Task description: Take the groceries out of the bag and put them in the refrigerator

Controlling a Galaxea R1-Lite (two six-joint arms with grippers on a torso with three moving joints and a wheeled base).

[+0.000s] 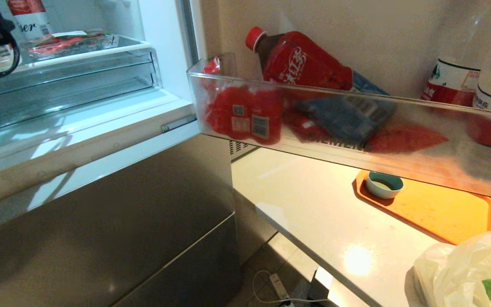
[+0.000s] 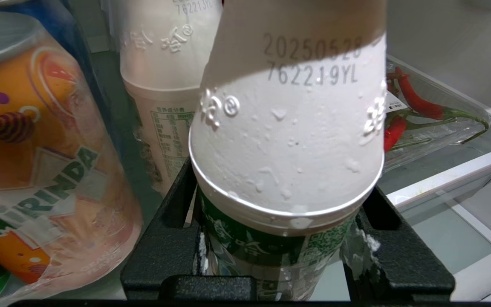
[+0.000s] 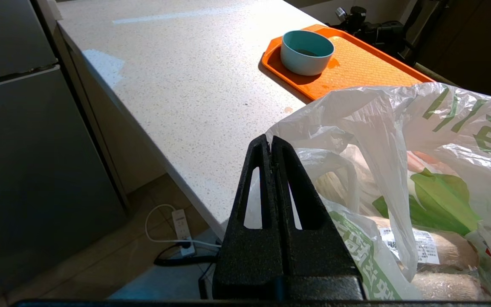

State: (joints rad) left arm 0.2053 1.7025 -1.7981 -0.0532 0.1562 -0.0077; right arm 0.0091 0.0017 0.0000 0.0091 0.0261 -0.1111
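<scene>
White bottle (image 2: 288, 140) clamped upright in left gripper (image 2: 286, 238) inside refrigerator (image 1: 100, 213), beside its twin; right gripper (image 3: 272, 149) closed, empty.

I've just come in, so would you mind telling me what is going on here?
The robot is moving groceries from a bag into the refrigerator. Its left gripper holds a white bottle with a green label inside the fridge, beside a Mirinda can and a matching bottle. The right gripper, shut and empty, waits by the plastic bag on the counter.
</scene>
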